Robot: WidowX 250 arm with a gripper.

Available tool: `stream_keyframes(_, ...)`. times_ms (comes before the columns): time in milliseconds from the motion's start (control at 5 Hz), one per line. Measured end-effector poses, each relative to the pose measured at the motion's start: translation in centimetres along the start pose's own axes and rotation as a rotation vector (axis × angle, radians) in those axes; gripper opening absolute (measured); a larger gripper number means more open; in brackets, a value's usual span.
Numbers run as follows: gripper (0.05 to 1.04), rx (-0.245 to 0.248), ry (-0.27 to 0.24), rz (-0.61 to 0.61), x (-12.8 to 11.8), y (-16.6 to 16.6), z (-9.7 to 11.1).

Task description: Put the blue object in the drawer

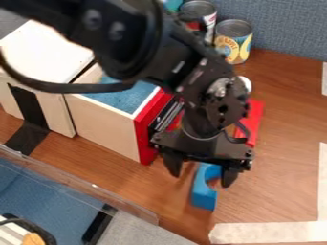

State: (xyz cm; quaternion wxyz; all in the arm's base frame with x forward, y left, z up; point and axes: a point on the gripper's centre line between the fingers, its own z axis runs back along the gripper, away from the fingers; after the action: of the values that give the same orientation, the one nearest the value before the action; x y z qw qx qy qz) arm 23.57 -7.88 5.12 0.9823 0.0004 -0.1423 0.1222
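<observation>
Although the arm (137,50) hides part of the drawer (105,125) toward ten o'clock, the gripper (201,172) holds its fingers apart, the blue block (201,194) toward six o'clock on the table (275,186), upper end partly covered.

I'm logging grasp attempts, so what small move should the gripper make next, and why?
Probably ease down a little, fingers apart: the gripper is open over the blue block, whose far end shows between its fingertips, though the height left is hard to judge.
</observation>
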Motion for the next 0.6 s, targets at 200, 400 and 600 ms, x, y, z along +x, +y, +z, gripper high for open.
stream_keyframes(200,1.001,0.0,0.003,0.019,0.0,-0.7,-1.0)
stream_keyframes(400,1.001,0.005,-0.003,0.049,0.1,-1.1,-1.9)
stream_keyframes(600,1.001,0.017,0.013,0.058,0.0,-1.2,-2.5)
